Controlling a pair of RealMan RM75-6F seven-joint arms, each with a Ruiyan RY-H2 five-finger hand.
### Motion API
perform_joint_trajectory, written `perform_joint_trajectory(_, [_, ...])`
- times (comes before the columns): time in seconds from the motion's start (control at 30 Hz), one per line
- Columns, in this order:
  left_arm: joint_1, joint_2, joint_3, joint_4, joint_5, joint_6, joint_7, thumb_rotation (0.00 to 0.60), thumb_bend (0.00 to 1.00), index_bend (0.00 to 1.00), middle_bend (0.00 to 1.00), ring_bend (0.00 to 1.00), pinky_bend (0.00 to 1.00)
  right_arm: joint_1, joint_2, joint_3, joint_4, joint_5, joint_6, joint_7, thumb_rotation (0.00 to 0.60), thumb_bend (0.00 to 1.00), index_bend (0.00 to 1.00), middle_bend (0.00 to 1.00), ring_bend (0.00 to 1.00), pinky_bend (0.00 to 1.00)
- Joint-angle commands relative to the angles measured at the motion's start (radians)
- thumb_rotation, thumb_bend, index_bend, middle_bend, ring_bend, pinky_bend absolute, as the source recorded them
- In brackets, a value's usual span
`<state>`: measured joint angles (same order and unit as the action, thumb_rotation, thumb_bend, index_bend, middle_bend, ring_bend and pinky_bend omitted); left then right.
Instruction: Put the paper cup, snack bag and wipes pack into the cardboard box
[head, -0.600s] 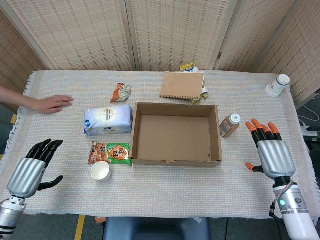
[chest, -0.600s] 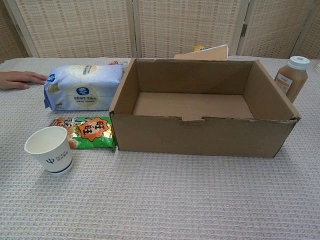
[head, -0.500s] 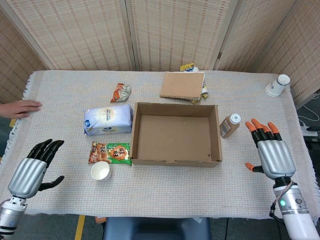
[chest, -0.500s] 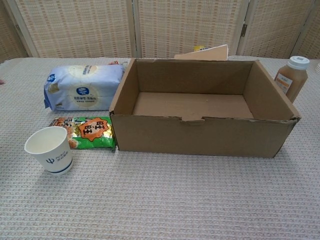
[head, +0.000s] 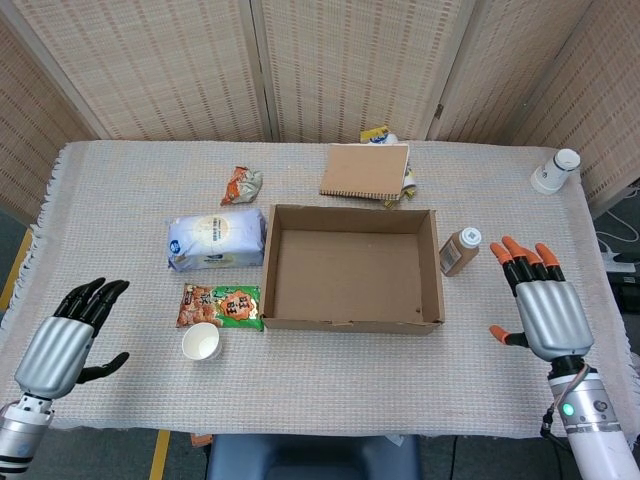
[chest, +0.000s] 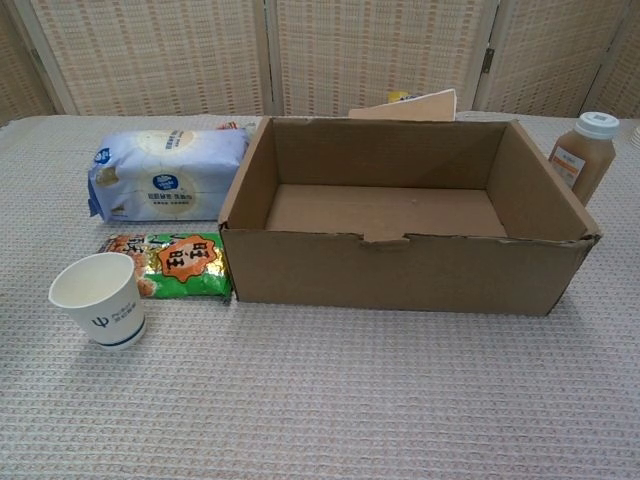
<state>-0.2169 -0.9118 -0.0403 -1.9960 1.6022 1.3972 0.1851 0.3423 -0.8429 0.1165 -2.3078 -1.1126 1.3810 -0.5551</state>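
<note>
**Cardboard box open and unfilled, all three items beside it**

Cardboard box (head: 352, 268), brown and open-topped, sits mid-worktop with nothing inside. Against its left wall lie the pale blue wipes pack (head: 216, 241) and, nearer the robot, the green-and-orange snack bag (head: 220, 306); the white paper cup (head: 201, 342) stands upright just in front of the bag. A brown bottle with a white cap (head: 460, 250) stands just right of the box. Behind the box lies a brown spiral notebook (head: 365, 171), with a crumpled orange wrapper (head: 241, 184) to its left. A white capped bottle stands upright at the far right corner of the woven-cloth worktop (head: 120, 180).

The left hand (head: 62, 342) and right hand (head: 540, 305) hover near the front corners, fingers spread, holding nothing. Nothing blocks the way to the three items.

The person's hand seen earlier at the left edge has gone; nothing else has shifted.
</note>
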Motion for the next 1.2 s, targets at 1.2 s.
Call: perform_joint_trajectory(1.2, [-0.181, -0.323, -0.012, 0.13, -0.198, -0.296, 0.192, 0.6, 0.18, 0.06, 0.11, 0.05, 0.17, -0.014, 0.028, 0.005, -0.011, -0.016, 0.0, 0.033, 0.6, 0.04, 0.07, 0.0, 0.0, 0.0])
